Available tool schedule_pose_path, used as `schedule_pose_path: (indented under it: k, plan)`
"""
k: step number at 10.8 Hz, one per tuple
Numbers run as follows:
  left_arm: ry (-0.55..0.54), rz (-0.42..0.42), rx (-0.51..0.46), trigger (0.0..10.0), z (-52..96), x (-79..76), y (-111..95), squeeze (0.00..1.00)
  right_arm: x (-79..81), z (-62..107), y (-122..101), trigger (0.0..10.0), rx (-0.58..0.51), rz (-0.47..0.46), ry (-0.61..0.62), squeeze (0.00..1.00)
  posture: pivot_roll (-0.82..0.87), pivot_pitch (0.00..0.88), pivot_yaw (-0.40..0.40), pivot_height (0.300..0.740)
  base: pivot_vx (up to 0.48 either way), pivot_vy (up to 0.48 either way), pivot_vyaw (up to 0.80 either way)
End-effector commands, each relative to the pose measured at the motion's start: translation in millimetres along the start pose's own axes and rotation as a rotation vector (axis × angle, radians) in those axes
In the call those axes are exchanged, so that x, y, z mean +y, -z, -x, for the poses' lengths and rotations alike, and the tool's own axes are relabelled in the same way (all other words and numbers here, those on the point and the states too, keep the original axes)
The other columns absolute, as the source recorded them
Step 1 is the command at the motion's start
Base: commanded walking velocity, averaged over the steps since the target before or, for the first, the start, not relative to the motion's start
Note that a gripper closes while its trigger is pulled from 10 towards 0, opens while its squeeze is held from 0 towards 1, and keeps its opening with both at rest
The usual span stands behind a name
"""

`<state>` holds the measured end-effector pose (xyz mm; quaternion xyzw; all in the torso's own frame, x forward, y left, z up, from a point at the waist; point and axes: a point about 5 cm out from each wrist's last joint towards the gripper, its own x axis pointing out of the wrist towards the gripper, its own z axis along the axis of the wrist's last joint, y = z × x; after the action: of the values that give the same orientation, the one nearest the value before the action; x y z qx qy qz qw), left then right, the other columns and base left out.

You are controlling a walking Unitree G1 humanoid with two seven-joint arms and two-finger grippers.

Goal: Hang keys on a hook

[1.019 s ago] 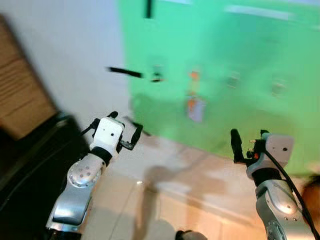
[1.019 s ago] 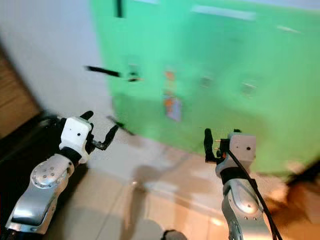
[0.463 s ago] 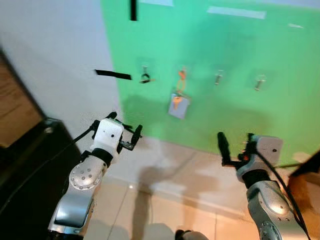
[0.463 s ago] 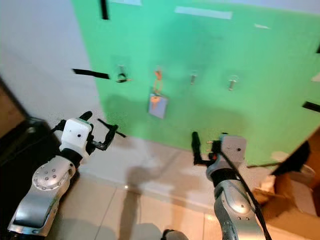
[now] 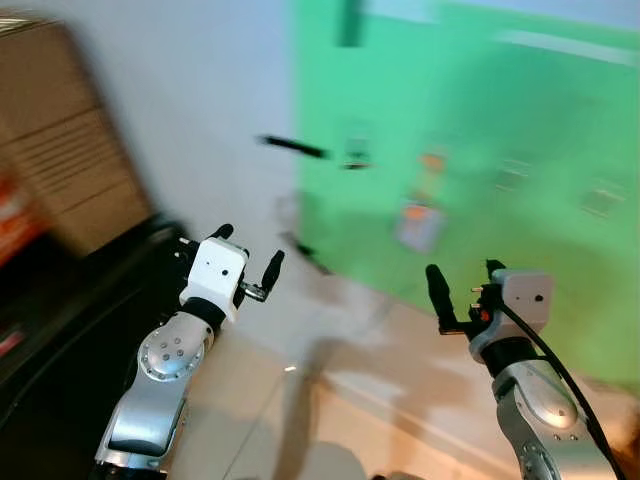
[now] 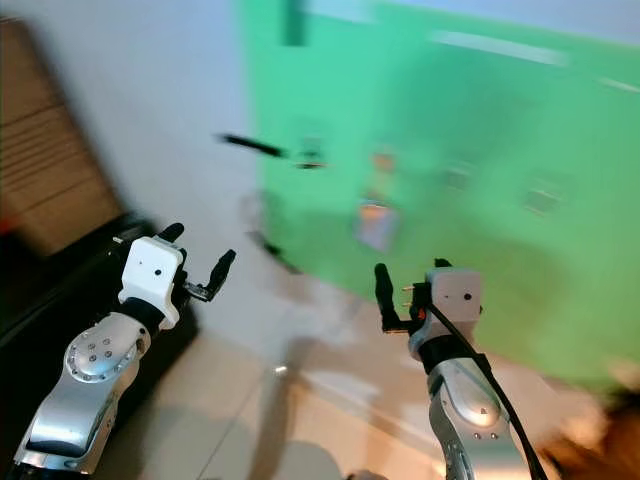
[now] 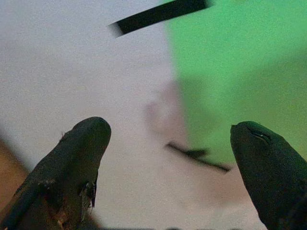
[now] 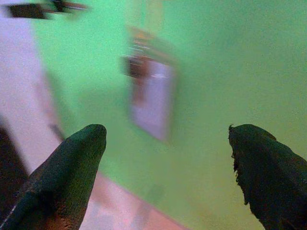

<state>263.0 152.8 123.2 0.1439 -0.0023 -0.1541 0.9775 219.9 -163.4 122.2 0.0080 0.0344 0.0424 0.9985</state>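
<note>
— Two grippers are up in front of the green board point(image 5: 520, 120); how do they stand?

— Both are spread wide with nothing between the fingers. The left gripper point(image 5: 228, 262) is raised before the pale wall point(image 5: 190, 110) to the left of the green board. The right gripper point(image 5: 462, 290) is raised before the board's lower part, well above the tiled floor point(image 5: 340, 400).

— Where are the keys?

— On the green board, hanging from one hook in the row. A small pale tag with an orange bit, the keys point(image 5: 419, 222), dangles under an orange loop at the hook point(image 5: 432, 162). The head views are smeared, so I cannot make out finer detail. In the right wrist view the same keys point(image 8: 149, 96) hang straight ahead, between the two black fingers point(image 8: 67, 172) but well beyond them.

— Anything else on the green board?

— More hooks to the right of the keys, blurred, and one to the left near the board's edge. Strips of black tape point(image 5: 292, 147) hold that left edge to the pale wall; the left wrist view shows one strip point(image 7: 160, 14) across the edge, ahead of the open left gripper point(image 7: 168, 143).

— And away from the board?

— Well left of it stands a stack of brown cardboard boxes point(image 5: 65, 130) over a dark piece of furniture point(image 5: 70, 310).
</note>
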Motion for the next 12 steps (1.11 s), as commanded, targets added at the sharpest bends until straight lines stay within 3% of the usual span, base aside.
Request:
schedule_pose_path:
  k: [1, 7, 12]
  plan:
    - [-0.01, -0.011, 0.001, 10.0, 0.9, 0.9, 1, 0.22, 1.6, -1.1, -4, 10.0, -0.03, 0.0, -0.013, 1.0, 0.0, 0.0, 0.03, 0.74, 0.0, 0.0, 0.8]
    - [-0.016, 0.001, -0.006, 10.0, -0.6, 0.7, 1, 0.24, 2.5, -1.6, 3, 10.0, 0.023, -0.029, -0.045, 1.0, -0.01, 0.0, 0.023, 0.74, 0.0, 0.0, 0.8]
    - [-0.039, 0.001, -0.006, 10.0, -4.4, 3.7, 0, 0.25, 2.6, -9.2, 7, 10.0, 0.06, -0.003, -0.073, 1.0, 0.0, 0.0, 0.006, 0.74, 0.294, 0.0, 0.8]
